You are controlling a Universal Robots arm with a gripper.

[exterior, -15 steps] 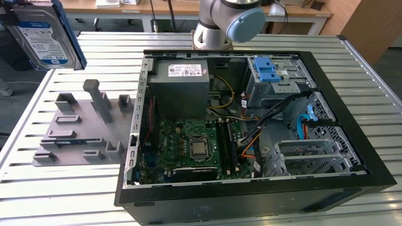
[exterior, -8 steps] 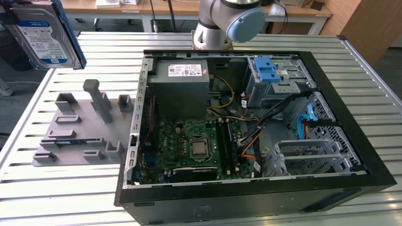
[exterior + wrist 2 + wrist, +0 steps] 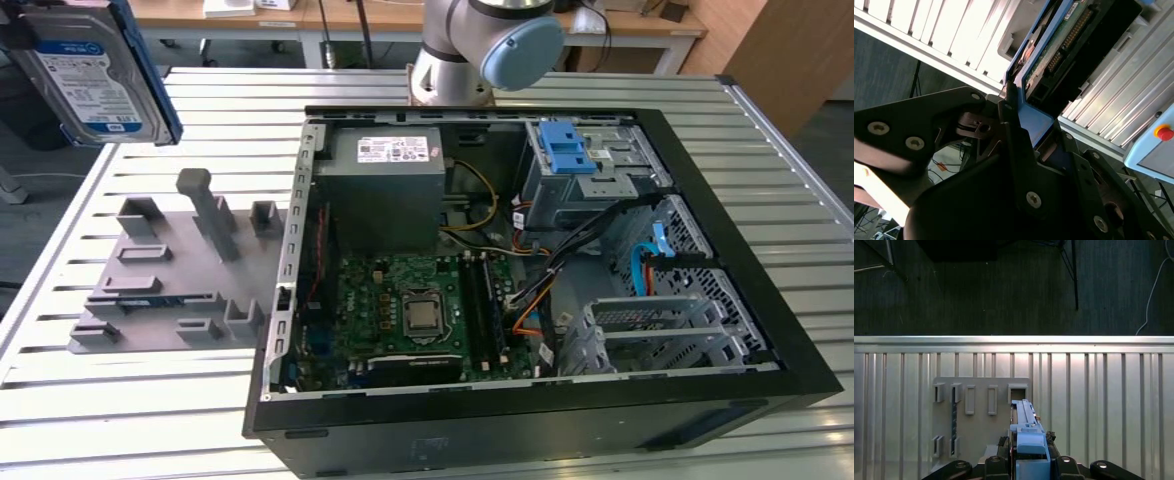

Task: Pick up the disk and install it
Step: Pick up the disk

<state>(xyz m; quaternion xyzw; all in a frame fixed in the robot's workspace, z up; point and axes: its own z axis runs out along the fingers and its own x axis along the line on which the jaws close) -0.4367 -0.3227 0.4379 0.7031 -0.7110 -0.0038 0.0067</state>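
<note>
Your gripper (image 3: 1026, 127) is clamped tight on the disk (image 3: 94, 70), which hangs in the air above the grey stand (image 3: 174, 270), with its top edge cut off in the exterior view.

We find the open computer case (image 3: 534, 430) lying on the table (image 3: 160, 420), toward the surface's edge at the exterior view's right. The fixture plate (image 3: 147, 290) lies on the surface just beside the case, toward the edge at the exterior view's left. The arm's base (image 3: 461, 50) stands at the far edge, behind the case. Inside the case, the power supply box (image 3: 380, 190) sits against the far wall. The drive cage (image 3: 587, 175) sits in the far corner at the exterior view's right, and the motherboard (image 3: 400, 300) lies in front of the box. The disk (image 3: 94, 70) hangs above the fixture plate, apart from it, between the fingers of the gripper (image 3: 1029, 460).
</note>
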